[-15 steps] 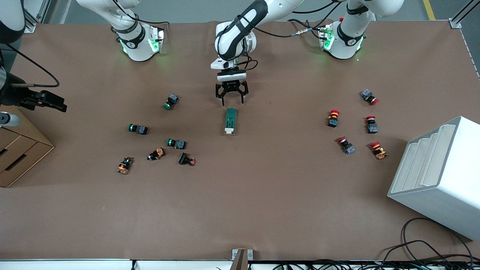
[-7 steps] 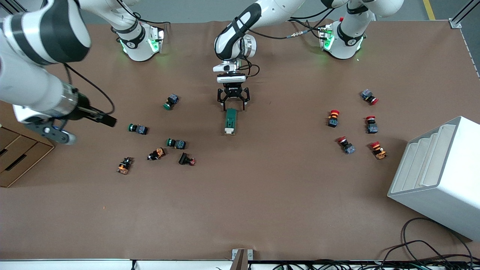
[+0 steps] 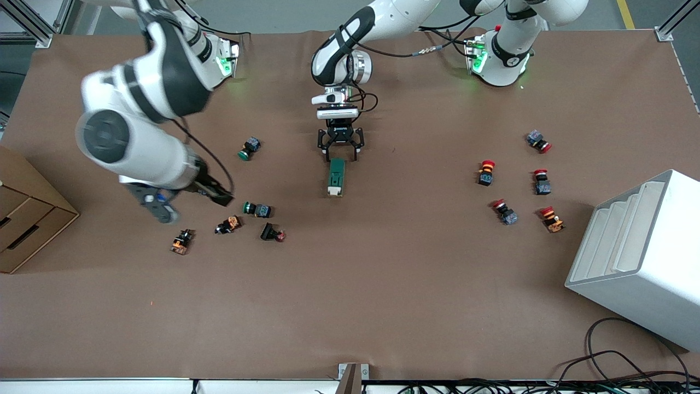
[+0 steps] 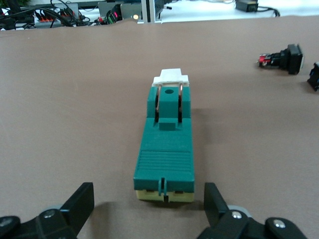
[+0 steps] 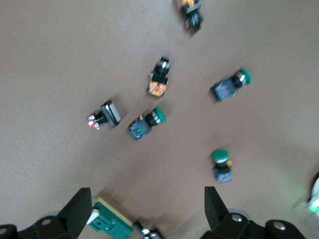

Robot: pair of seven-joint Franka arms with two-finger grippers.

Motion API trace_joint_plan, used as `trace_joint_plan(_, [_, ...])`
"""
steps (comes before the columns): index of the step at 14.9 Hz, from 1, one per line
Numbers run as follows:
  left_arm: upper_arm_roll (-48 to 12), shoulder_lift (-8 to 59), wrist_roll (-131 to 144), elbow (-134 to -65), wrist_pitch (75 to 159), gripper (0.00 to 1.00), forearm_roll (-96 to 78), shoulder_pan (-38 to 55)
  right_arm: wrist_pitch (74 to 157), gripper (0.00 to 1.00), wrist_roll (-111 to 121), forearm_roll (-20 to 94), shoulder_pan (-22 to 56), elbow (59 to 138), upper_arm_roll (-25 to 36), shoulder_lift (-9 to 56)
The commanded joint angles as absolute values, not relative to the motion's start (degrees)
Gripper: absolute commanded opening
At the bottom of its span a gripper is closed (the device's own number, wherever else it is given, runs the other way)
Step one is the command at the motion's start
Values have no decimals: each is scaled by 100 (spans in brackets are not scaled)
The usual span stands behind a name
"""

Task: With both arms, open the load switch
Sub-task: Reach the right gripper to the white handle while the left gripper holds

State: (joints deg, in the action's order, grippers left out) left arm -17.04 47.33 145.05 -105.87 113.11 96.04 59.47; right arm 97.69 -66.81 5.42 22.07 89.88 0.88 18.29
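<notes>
The load switch (image 3: 336,177), a dark green block with a white lever at its nearer end, lies mid-table. My left gripper (image 3: 341,155) hangs open at the switch's end farthest from the front camera. In the left wrist view that end of the load switch (image 4: 167,144) sits just inside the line of the left gripper (image 4: 148,206), with a gap on each side and no contact. Its white lever (image 4: 171,77) lies flat. My right gripper (image 3: 216,194) is open in the air over the green push buttons. The right wrist view shows the right gripper (image 5: 148,209) empty and the load switch (image 5: 109,225) farther off.
Green, orange and black push buttons (image 3: 257,209) are scattered toward the right arm's end. Several red-capped buttons (image 3: 485,171) lie toward the left arm's end. A white stepped rack (image 3: 640,257) and a cardboard box (image 3: 24,219) stand at the table's ends.
The right arm has swung in from the table's end toward the middle, and it now covers one green button. The left gripper has dropped down to the switch's end.
</notes>
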Motion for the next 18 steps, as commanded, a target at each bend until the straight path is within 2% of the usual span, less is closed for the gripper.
trace_joint_plan(1, [-1679, 5027, 14974, -10406, 11005, 98, 10027, 6064, 10115, 100, -7862, 606, 2644, 8903, 132, 2249])
trace_joint_plan(3, [-1679, 5124, 15204, -10415, 10846, 98, 10239, 6073, 10466, 100, -8829, 633, 2925, 8799, 132, 2617])
trace_joint_plan(8, [-1687, 5203, 15336, -10433, 10741, 98, 10239, 6187, 10696, 100, -10764, 791, 3594, 7876, 132, 3857])
trace_joint_plan(14, [-1687, 5291, 15504, -10415, 10652, 98, 10239, 6249, 11267, 100, -11697, 809, 3902, 7875, 123, 4420])
trace_joint_plan(18, [-1696, 5291, 15548, -10433, 10644, 98, 10230, 6249, 11224, 100, -11804, 1054, 3946, 7866, 70, 4518])
